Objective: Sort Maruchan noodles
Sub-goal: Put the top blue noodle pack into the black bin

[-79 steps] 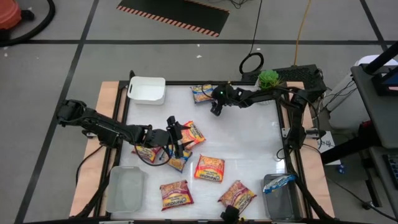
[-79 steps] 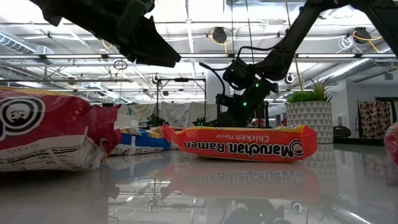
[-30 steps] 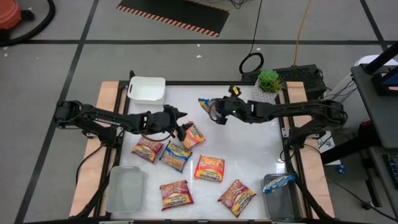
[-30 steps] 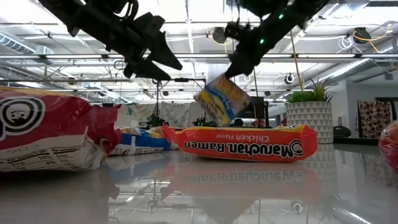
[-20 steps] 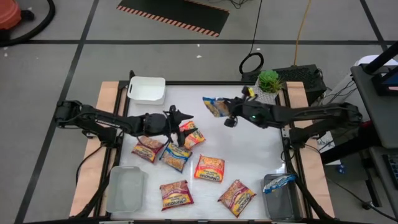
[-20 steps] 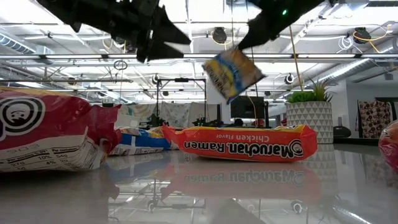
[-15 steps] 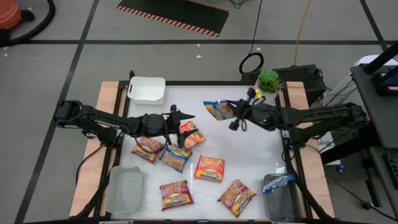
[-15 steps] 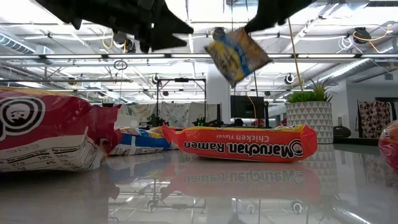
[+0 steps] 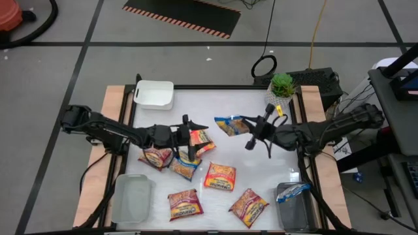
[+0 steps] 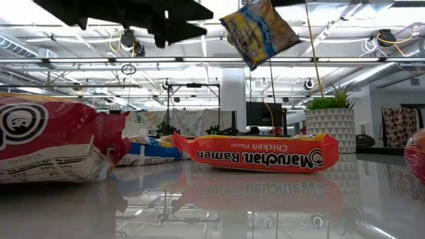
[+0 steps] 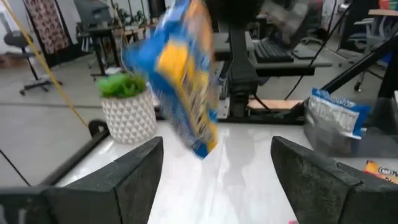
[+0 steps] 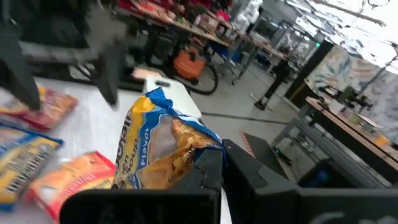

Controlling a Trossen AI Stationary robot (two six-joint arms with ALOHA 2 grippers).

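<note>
Right gripper (image 9: 251, 126) pinching blue packet (image 9: 229, 125), aloft

the right gripper (image 9: 250, 126) hangs over the far middle of the white table (image 9: 268, 170), fingers clamped on a blue packet (image 9: 230, 125) that sticks out toward the left arm. the left gripper (image 9: 187, 140) faces it from just across, jaws apart, poised over an orange-red packet (image 9: 201, 141) with a blue one (image 9: 183, 166) and a red one (image 9: 155, 156) close beneath its wrist. three more packets lie nearer the front edge. a white bin (image 9: 155, 94) sits well behind the left gripper, a clear bin (image 9: 132, 198) off its near side.
</note>
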